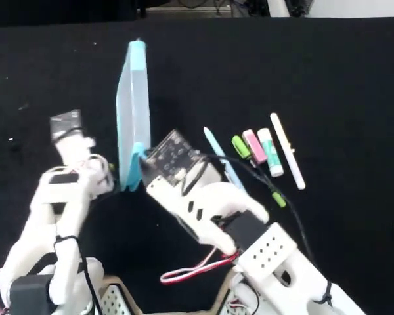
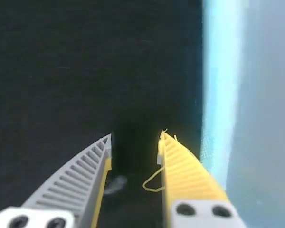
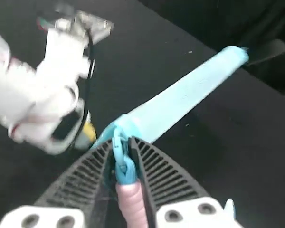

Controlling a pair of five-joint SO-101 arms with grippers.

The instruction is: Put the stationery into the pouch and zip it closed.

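The light blue pouch [image 1: 132, 108] stands on its long edge on the black table, running away from the arms. My right gripper [image 1: 139, 169] is at the pouch's near end, shut on the blue zipper pull [image 3: 122, 161]; a pink rounded piece [image 3: 131, 206] shows between the finger bases. My left gripper [image 1: 108, 174] points down just left of that same end, open and holding nothing [image 2: 135, 142], with the pouch wall [image 2: 223, 95] beside its yellow finger. To the right of the pouch lie a blue pen [image 1: 217, 147], a green marker [image 1: 241, 147], a pink stick [image 1: 254, 146], a glue stick [image 1: 270, 151] and a white pen [image 1: 287, 151].
A small green piece [image 1: 278, 197] lies by the right arm's black cable. The right arm's white body [image 1: 249, 236] crosses the near middle of the table. Bare black cloth extends to the far left and far right.
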